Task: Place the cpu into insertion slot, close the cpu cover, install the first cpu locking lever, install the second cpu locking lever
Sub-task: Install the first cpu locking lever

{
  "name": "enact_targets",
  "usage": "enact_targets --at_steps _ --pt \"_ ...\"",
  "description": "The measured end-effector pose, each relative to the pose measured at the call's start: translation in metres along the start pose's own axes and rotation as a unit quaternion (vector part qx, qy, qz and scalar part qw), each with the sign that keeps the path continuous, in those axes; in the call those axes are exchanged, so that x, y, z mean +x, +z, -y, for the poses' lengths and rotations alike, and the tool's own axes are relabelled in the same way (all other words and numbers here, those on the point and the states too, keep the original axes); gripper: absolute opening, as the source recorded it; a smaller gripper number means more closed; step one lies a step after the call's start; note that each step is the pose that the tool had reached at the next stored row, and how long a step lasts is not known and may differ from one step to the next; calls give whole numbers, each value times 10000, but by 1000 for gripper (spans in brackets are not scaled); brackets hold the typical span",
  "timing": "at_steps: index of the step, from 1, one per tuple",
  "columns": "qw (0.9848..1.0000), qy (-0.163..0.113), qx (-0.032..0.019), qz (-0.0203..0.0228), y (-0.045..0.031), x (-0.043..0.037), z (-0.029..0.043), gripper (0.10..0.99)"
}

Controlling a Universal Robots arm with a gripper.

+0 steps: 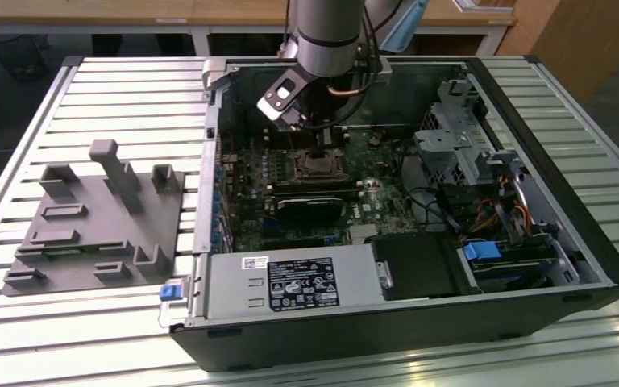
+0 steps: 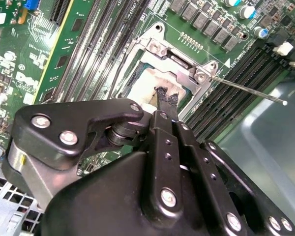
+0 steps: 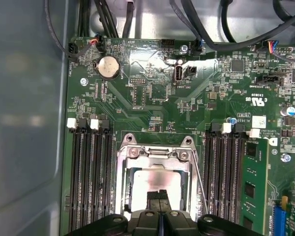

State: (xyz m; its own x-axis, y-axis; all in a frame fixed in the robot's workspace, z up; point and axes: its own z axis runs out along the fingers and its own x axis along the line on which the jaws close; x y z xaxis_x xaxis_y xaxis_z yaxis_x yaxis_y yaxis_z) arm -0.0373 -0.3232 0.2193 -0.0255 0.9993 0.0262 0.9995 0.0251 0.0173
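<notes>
The computer case (image 1: pixel 374 330) contains the green board (image 3: pixel 152 98). The cpu (image 3: pixel 141 179) sits in the insertion slot (image 1: pixel 312 167), framed by the cpu cover (image 3: pixel 155 153). The gripper (image 3: pixel 160 195) has its fingers together, empty, with the tips over the cover window. A thin lever (image 2: pixel 246 88) projects beside the cover

Your arm (image 1: pixel 327 34) comes down from above, wrist upright. Gripper (image 2: pixel 167 100) hangs low, fingertips (image 3: pixel 153 199) pressed together — no gap.

Part of cpu (image 2: pixel 140 91), cover's (image 2: pixel 187 69) near edge lay hidden behind pincer (image 2: pixel 167 98); arm (image 1: pixel 326 32) ran off exterior view's top.
</notes>
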Motion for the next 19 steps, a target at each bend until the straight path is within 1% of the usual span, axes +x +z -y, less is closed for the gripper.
enact_targets --at_steps 4,11,19 --pt "10000 0 0 0 -71 2 -1 106" --pt "10000 0 -2 0 -270 7 -5 106" --pt "10000 -1 -17 0 -482 13 -8 106"
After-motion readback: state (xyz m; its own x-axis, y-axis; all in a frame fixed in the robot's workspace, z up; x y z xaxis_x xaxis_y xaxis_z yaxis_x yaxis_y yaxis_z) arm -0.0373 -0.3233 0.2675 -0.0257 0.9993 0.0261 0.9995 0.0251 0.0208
